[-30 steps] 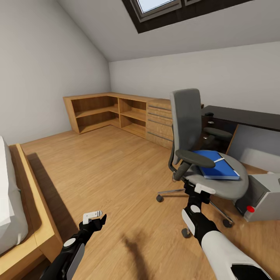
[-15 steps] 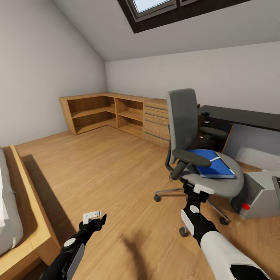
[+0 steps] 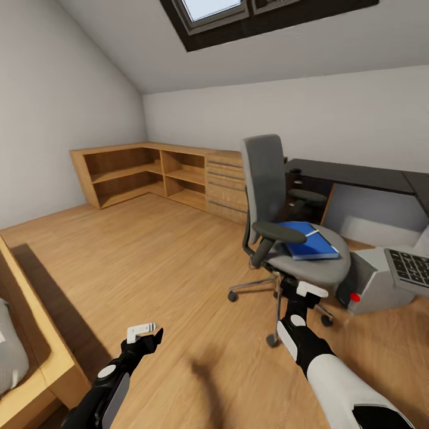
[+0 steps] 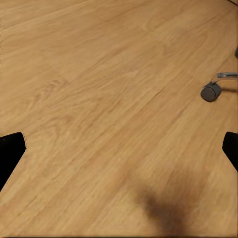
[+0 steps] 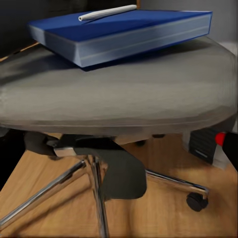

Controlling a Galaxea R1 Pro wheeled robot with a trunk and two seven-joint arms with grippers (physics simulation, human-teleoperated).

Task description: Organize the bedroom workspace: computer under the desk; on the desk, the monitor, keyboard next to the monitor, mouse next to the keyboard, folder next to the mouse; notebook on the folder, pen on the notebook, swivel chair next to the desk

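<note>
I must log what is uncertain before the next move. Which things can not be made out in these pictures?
- Keyboard, head view: cut off by the right edge.
- Computer, head view: partly hidden under the keyboard.
- Desk, head view: cut by the right edge, its near end behind the swivel chair.
- Pen on the folder: very thin in the head view.

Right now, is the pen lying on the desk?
No, the pen lies on top of the blue folder, which rests on the swivel chair seat.
</note>
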